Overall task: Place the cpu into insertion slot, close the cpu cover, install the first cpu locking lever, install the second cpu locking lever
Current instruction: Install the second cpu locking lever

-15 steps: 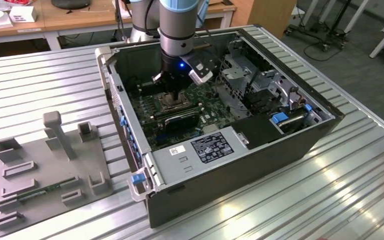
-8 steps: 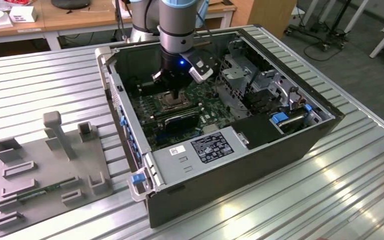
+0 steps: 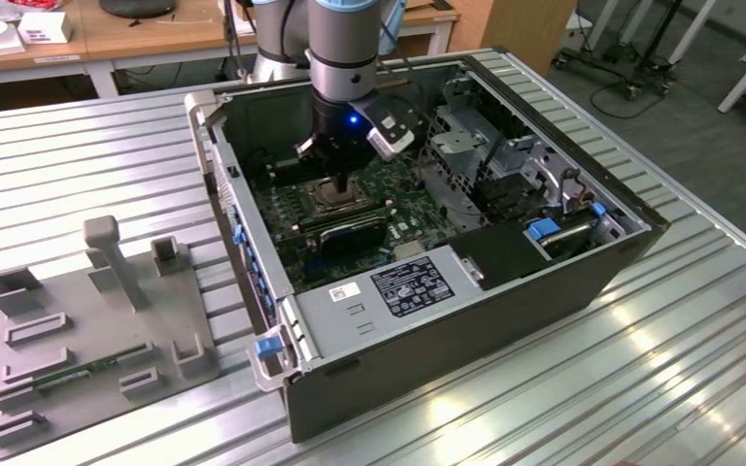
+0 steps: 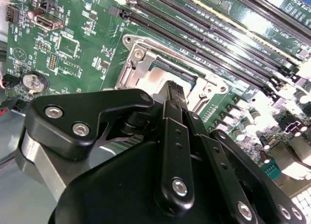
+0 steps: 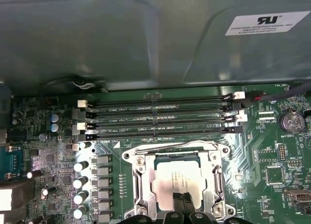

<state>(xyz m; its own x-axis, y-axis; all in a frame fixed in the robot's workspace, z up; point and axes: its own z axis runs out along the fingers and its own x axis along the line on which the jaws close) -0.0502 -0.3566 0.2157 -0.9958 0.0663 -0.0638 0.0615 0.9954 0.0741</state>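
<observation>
The pale silver-tan cpu [image 5: 177,178] lies in the insertion slot [image 5: 133,158] on the green motherboard [image 5: 262,151]. The silvery cpu cover [image 5: 141,182] lies flat around it as a frame. My gripper [image 5: 181,198] is shut, its black fingertips together and down at one edge of the cpu, with nothing visible between them. In the second wrist view the gripper [image 4: 174,85] stands over the cpu [image 4: 158,78] and the cover [image 4: 129,71]. In the exterior view the gripper [image 3: 334,189] reaches down into the open computer case [image 3: 477,330]. I cannot tell the locking levers apart from the slot's rim.
Long black memory slots [image 5: 160,119] run right beside the slot, toward the case's grey wall [image 5: 121,39]. A row of capacitors [image 5: 80,180] and a coin battery [image 5: 290,121] flank it. A drive cage [image 3: 477,155] fills the case's right side. A grey fixture plate [image 3: 88,330] lies on the exterior view's left.
</observation>
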